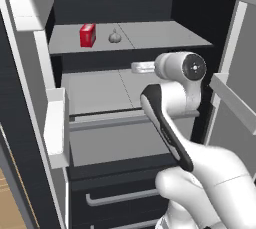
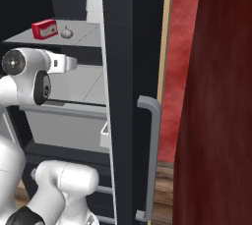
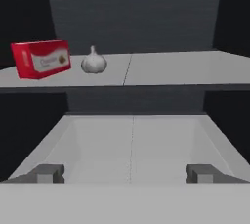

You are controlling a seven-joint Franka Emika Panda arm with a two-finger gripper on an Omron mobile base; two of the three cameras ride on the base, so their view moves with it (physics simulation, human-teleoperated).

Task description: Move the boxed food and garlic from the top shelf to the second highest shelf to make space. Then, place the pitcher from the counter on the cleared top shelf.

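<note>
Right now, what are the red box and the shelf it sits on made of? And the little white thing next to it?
The boxed food looks like matte cardboard: flat faces, sharp edges, a printed white label. The top shelf looks like smooth pale-grey plastic or coated board, thin-edged with a centre seam; which one is unclear. The garlic looks like a bulb in dry, papery whitish skin with a pointed tip.

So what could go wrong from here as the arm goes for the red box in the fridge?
1. The garlic sits close beside the boxed food; the wide-open hand could knock it rolling.
2. The hand faces the shelf below the top shelf, so rising could clip the top shelf's front edge.
</note>
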